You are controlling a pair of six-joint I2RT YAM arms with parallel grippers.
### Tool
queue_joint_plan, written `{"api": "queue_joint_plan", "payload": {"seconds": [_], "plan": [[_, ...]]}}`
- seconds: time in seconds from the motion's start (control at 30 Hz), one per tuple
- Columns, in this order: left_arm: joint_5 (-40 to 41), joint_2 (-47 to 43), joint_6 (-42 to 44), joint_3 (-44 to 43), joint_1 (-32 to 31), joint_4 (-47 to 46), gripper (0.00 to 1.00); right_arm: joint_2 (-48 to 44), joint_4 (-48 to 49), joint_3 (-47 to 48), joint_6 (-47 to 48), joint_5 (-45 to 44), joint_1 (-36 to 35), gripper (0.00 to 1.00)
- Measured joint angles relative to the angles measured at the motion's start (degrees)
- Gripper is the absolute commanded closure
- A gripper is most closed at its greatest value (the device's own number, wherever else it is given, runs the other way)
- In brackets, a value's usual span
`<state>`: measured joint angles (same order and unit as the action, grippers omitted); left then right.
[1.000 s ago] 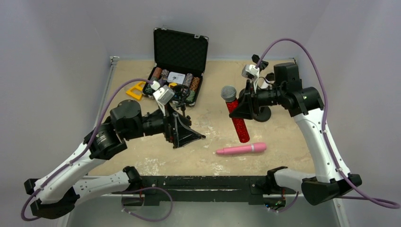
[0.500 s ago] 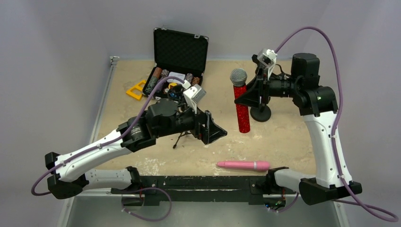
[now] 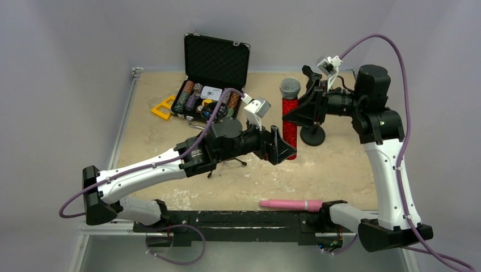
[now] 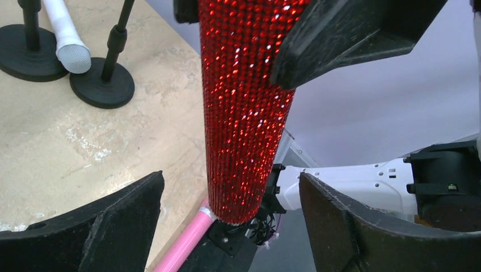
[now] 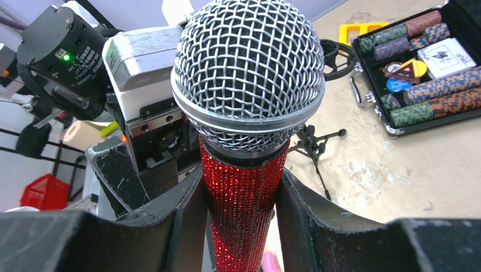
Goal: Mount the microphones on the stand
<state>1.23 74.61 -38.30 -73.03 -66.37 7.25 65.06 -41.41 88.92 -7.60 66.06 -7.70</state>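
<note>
scuffed beige tabletop (image 3: 340, 164) beneath the red microphone (image 3: 290, 120), pale lilac walls (image 3: 85, 45) around

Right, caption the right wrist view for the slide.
Right tool grips the glittery red microphone with grey mesh head upright just below its head.

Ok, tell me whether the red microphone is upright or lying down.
Upright: the red microphone points head-up, clamped by the right pincer, its lower end inside the open left pincer.
</note>
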Motion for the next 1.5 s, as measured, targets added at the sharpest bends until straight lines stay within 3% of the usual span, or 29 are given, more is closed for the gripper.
{"api": "queue_joint_plan", "payload": {"seconds": [0.37,0.57,0.67,0.87,0.93,1.23,1.5], "plan": [[1.1,2.6,-0.7,-2.5,-0.4,-1.8,0.42,-0.6,7.1,-4.8,-7.2,3.8,1.4,0.99],[1.6,2.6,-0.5,-2.5,-0.5,-1.8,0.85,-1.4,10.4,-7.0,-9.9,5.3,2.0,0.98],[1.8,2.5,-0.4,-2.5,-0.5,-1.7,1.00,-1.5,12.3,-8.1,-11.0,6.4,2.2,0.93],[1.7,0.7,2.6,-1.2,-0.7,0.2,1.00,-2.5,12.9,-10.3,-9.8,8.9,2.4,0.44],[1.0,-1.6,5.1,0.4,-0.9,1.4,1.00,-3.0,10.8,-10.3,-7.5,9.6,2.4,0.32],[-3.3,-12.9,11.6,7.1,-0.6,5.8,1.00,-5.9,5.4,-12.3,0.0,14.1,1.7,0.22],[-4.8,-15.2,12.0,13.0,-0.6,5.2,1.00,-5.9,4.9,-15.3,0.8,14.5,-0.2,0.21]]}}
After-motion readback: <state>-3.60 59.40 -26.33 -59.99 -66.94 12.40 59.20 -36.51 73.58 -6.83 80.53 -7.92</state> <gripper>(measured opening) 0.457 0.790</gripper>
